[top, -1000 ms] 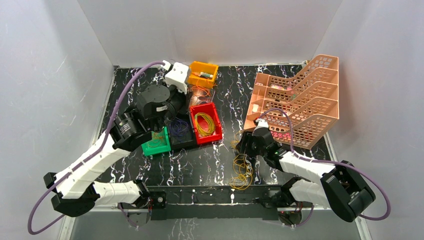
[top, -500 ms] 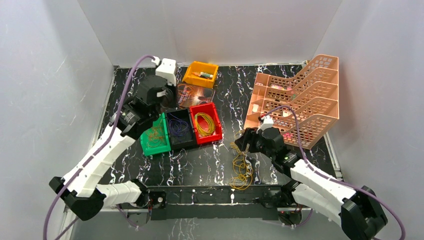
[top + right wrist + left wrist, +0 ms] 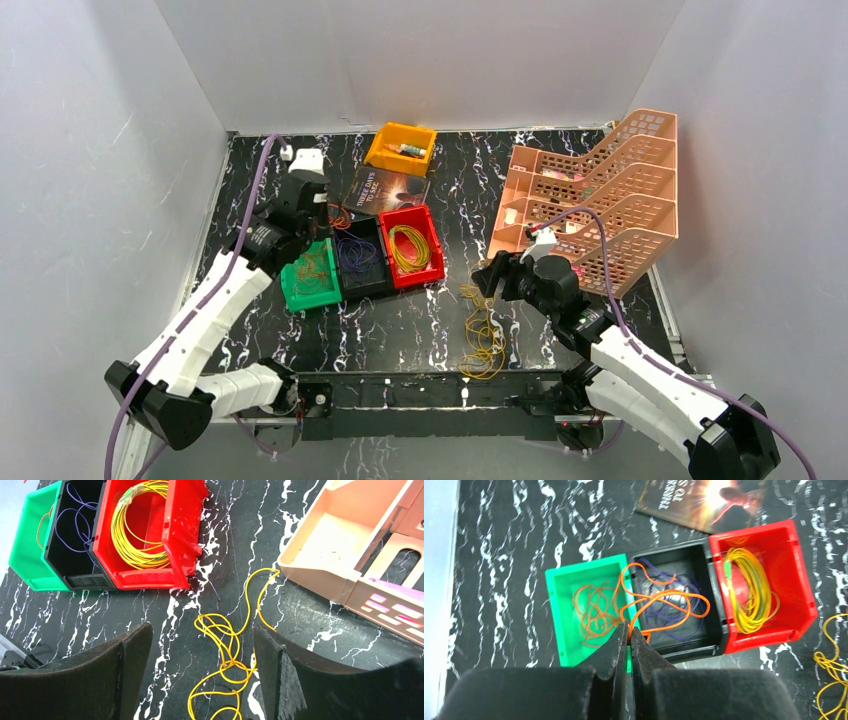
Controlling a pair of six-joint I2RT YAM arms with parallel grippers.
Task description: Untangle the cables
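Observation:
My left gripper (image 3: 629, 630) is shut on an orange cable (image 3: 674, 595), whose loops hang over the black bin (image 3: 684, 647) and the green bin (image 3: 556, 610). More orange loops (image 3: 591, 612) lie in the green bin. Purple cable (image 3: 659, 612) lies in the black bin and a yellow coil (image 3: 749, 590) in the red bin (image 3: 796, 580). In the top view the left gripper (image 3: 320, 214) hovers over the bins' far left corner. My right gripper (image 3: 201, 629) is open just above a tangle of yellow cable (image 3: 231, 663) on the table, and nothing sits between its fingers. The top view shows this tangle (image 3: 482, 335) in front of the right gripper (image 3: 487, 275).
A peach stacked file rack (image 3: 600, 200) stands at the right, close behind the right wrist. An orange bin (image 3: 403, 148) and a dark booklet (image 3: 388, 188) lie at the back. White walls enclose the black marbled table (image 3: 400, 320).
The left arm swung from beside the orange bin toward the left and near side, bringing the orange cable over the green bin. The right gripper's jaws spread wider.

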